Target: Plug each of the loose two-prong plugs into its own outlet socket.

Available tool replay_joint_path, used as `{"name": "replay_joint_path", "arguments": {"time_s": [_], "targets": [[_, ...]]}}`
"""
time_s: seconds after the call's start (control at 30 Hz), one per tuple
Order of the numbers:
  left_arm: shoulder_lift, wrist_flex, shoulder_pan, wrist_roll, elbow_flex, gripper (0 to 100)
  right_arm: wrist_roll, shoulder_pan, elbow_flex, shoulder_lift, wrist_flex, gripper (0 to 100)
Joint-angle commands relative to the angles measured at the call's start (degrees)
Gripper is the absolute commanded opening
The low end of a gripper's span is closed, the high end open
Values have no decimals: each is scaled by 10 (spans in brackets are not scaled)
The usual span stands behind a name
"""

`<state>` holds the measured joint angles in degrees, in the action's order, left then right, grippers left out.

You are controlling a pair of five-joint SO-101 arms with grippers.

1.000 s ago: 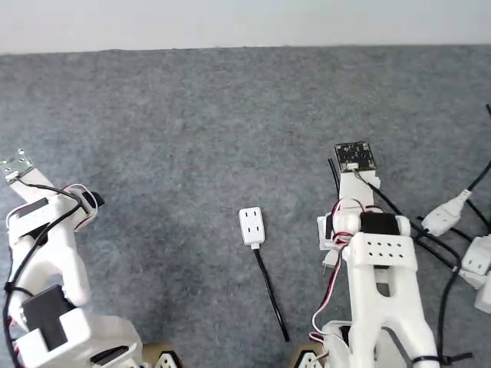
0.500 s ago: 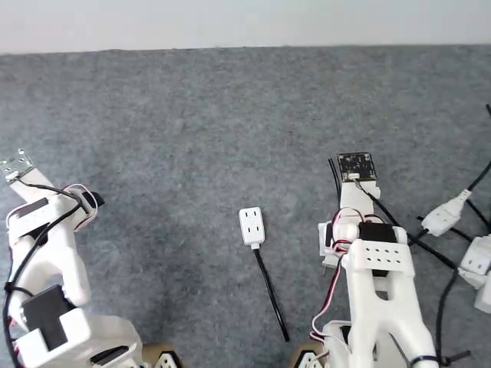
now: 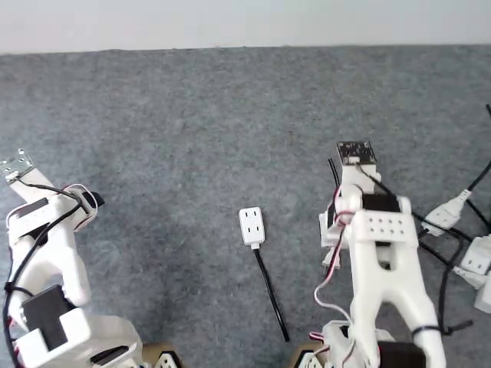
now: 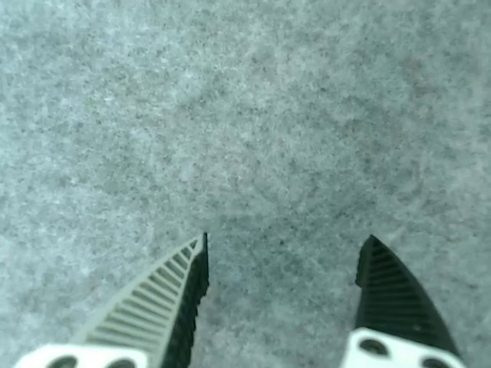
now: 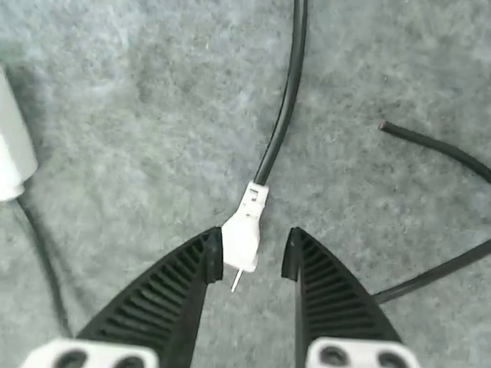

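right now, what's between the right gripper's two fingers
A white two-prong plug on a black cord lies on the grey mat between the open right gripper's fingers, close against one. The right wrist view shows this.

A white outlet socket (image 3: 252, 226) is lying flat on the grey mat (image 3: 153, 115). Its slots are facing up with nothing sitting in them, and its black cord (image 3: 270, 291) is running straight off from one short end. A small white two-prong plug (image 5: 244, 234) is lying loose to the right of that socket, near it but not touching. Its metal prongs are pointing away from its own black cable (image 5: 284, 115). Well to the right of the socket, a white connector (image 3: 443, 218) and a second one (image 3: 476, 261) are lying on black leads.
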<state>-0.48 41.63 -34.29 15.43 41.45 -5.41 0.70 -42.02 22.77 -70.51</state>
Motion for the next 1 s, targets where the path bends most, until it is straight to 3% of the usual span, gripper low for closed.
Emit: {"name": "replay_joint_path", "arguments": {"time_s": [0.0, 0.27, 0.6, 0.97], "targets": [[-7, -12, 4, -4, -11, 297, 9, -3, 62, -18, -19, 134], [-7, -12, 4, -4, -11, 297, 47, -4, 8, -42, 73, 135], [-7, -12, 4, -4, -11, 297, 62, -64, 18, -140, 85, 133], [-7, -12, 4, -4, -11, 297, 62, -44, 16, -132, 97, 133]]}}
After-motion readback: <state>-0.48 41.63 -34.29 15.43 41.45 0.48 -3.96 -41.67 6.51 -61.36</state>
